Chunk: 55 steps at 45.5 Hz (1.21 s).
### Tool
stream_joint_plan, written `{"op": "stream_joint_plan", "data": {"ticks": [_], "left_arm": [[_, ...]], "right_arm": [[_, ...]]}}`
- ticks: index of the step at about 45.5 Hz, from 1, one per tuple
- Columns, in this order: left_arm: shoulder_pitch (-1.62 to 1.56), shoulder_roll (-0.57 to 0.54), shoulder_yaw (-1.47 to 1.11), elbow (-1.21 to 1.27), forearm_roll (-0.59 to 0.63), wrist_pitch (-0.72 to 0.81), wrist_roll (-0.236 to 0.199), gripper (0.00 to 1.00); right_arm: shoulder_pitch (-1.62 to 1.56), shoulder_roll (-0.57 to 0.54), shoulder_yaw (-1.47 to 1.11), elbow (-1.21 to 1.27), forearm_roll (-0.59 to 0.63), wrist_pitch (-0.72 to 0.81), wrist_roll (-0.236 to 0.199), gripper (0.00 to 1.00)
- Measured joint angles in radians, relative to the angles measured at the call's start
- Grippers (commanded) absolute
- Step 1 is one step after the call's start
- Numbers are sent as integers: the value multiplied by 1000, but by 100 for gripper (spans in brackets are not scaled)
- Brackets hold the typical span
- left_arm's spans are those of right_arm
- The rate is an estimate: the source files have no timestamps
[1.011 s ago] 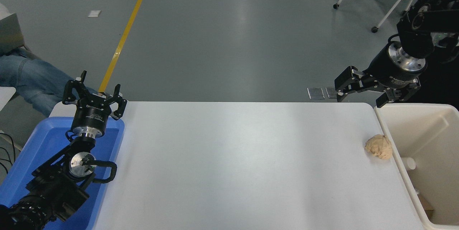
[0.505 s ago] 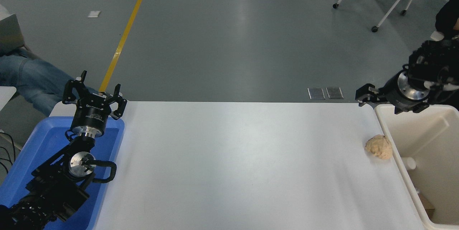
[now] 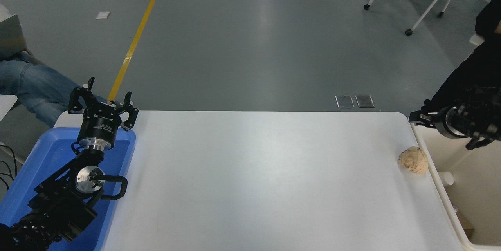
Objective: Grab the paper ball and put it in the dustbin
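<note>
Tan paper ball [image 3: 414, 159], one, lay at table [image 3: 254, 180] right edge beside one dustbin [image 3: 442, 194]; left gripper [image 3: 102, 104] fingers spread, right gripper [image 3: 424, 118] fingers unclear.

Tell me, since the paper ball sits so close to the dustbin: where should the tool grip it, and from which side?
Probably from straight above, closing across the paper ball at its widest middle. It is a roughly round crumpled lump resting on the table, right beside the dustbin wall, but an approach from the right, over its low rim, looks open too.
</note>
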Motion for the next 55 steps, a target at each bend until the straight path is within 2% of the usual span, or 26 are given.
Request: {"op": "stream_joint_plan", "data": {"ticks": [28, 37, 41, 43, 48, 52, 55], "left_arm": [[0, 0, 0, 0, 0, 0, 0, 99], [0, 0, 0, 0, 0, 0, 0, 99], [0, 0, 0, 0, 0, 0, 0, 99], [0, 0, 0, 0, 0, 0, 0, 99], [0, 0, 0, 0, 0, 0, 0, 99], [0, 0, 0, 0, 0, 0, 0, 99], [0, 0, 0, 0, 0, 0, 0, 99]], "right_arm": [[-177, -1, 231, -43, 2, -79, 2, 100], [-205, -5, 283, -45, 2, -96, 6, 96], [-215, -5, 294, -46, 2, -108, 8, 81], [-219, -5, 301, -46, 2, -114, 9, 71], [-228, -5, 316, -43, 2, -121, 11, 29], [-234, -5, 326, -40, 1, -125, 13, 1], [-239, -5, 331, -38, 2, -127, 19, 0]]}}
